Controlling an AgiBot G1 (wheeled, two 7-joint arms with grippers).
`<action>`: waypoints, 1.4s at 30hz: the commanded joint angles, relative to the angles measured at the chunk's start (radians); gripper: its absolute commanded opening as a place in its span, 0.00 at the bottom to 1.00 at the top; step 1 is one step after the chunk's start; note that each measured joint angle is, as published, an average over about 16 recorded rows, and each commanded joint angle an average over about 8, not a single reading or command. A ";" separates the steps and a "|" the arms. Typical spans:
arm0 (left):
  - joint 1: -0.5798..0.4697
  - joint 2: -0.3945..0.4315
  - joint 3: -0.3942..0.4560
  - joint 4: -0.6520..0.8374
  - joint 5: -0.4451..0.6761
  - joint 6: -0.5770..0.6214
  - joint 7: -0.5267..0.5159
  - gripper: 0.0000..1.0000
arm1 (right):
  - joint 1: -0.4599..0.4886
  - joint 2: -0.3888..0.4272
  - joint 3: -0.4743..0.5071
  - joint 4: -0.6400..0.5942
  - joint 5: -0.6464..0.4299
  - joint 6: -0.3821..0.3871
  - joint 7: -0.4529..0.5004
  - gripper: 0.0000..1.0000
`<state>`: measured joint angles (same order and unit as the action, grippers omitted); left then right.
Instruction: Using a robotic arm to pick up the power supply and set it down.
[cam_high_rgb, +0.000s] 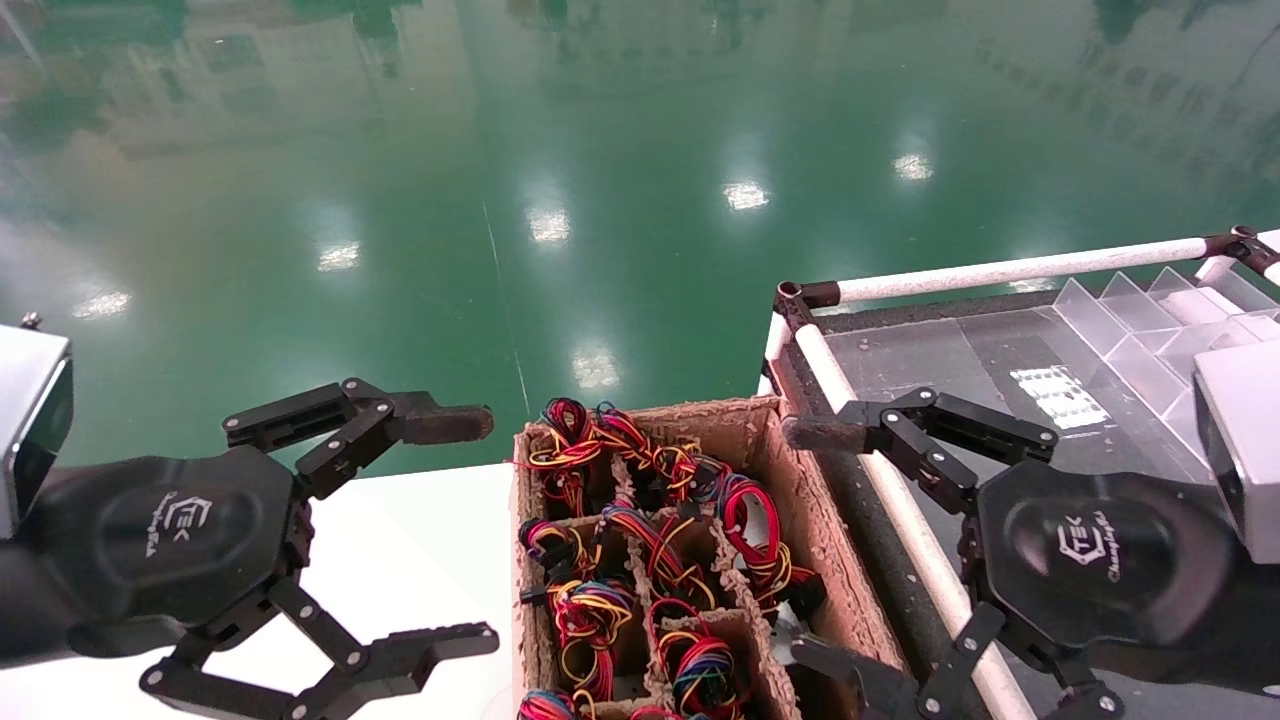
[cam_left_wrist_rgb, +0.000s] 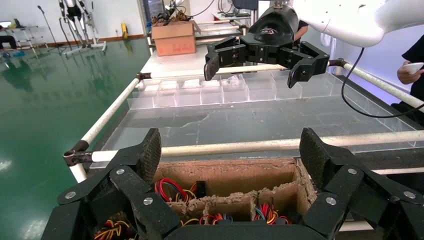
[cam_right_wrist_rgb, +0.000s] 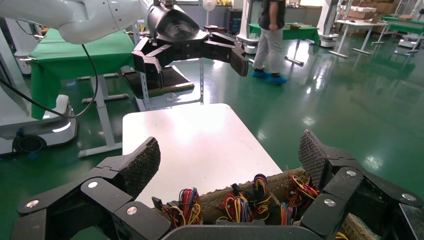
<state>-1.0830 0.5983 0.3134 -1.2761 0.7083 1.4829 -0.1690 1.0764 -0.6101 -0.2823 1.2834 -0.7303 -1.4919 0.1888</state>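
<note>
Several power supplies (cam_high_rgb: 590, 610) stand in the compartments of a worn cardboard box (cam_high_rgb: 745, 425). Only their looped red, yellow and blue wire bundles (cam_left_wrist_rgb: 172, 189) (cam_right_wrist_rgb: 235, 205) show; the grey bodies are hidden below the dividers. My left gripper (cam_high_rgb: 480, 530) hangs open over the white table, just left of the box, holding nothing. My right gripper (cam_high_rgb: 805, 545) hangs open at the box's right wall, above the rack's rail, also holding nothing. In the left wrist view my left gripper (cam_left_wrist_rgb: 231, 155) frames the box (cam_left_wrist_rgb: 225, 175). In the right wrist view my right gripper (cam_right_wrist_rgb: 230, 155) does the same.
The box sits at the right end of a white table (cam_high_rgb: 400, 540). A rack with white tube rails (cam_high_rgb: 1000, 268), a dark mat and clear plastic dividers (cam_high_rgb: 1130, 330) adjoins it on the right. Green floor lies beyond. A person (cam_right_wrist_rgb: 270, 35) stands far off.
</note>
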 joint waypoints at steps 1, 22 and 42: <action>0.000 0.000 0.000 0.000 0.000 0.000 0.000 1.00 | 0.000 0.000 0.000 0.000 0.000 0.000 0.000 1.00; 0.000 0.000 0.000 0.000 0.000 0.000 0.000 0.00 | 0.000 0.000 0.000 0.000 0.000 0.000 0.000 1.00; 0.000 0.000 0.000 0.000 0.000 0.000 0.000 0.00 | 0.000 0.000 0.000 0.000 0.000 0.000 0.000 1.00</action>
<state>-1.0830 0.5983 0.3134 -1.2761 0.7083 1.4829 -0.1690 1.0764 -0.6101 -0.2823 1.2834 -0.7303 -1.4919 0.1888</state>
